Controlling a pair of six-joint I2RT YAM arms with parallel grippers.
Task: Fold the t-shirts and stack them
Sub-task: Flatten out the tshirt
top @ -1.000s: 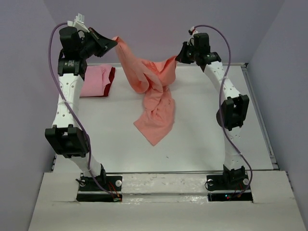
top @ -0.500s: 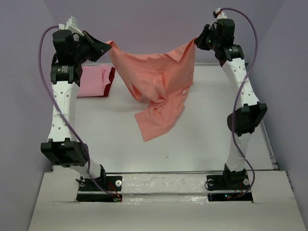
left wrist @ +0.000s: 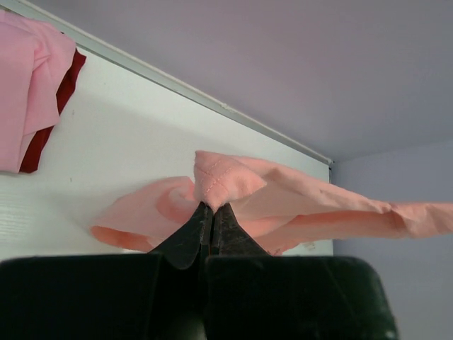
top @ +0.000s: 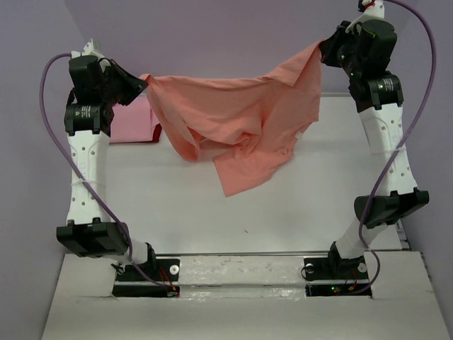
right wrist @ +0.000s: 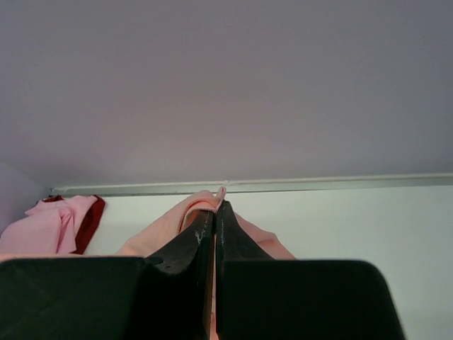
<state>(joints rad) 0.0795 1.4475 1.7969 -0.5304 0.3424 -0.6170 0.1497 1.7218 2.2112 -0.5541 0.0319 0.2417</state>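
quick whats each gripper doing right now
Left gripper: closed, holding one corner of the salmon-orange t-shirt.
Right gripper: closed, holding the other end of the same shirt.

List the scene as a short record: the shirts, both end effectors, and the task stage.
Held shirt: salmon-orange t-shirt, stretched in the air between the arms, middle bunched and sagging
Left end effector: shut on one edge of the shirt
Right end effector: shut on the opposite edge
Stack: folded pink t-shirt lying on a dark red t-shirt, far left of the table
Stage: salmon-orange shirt not yet folded or stacked
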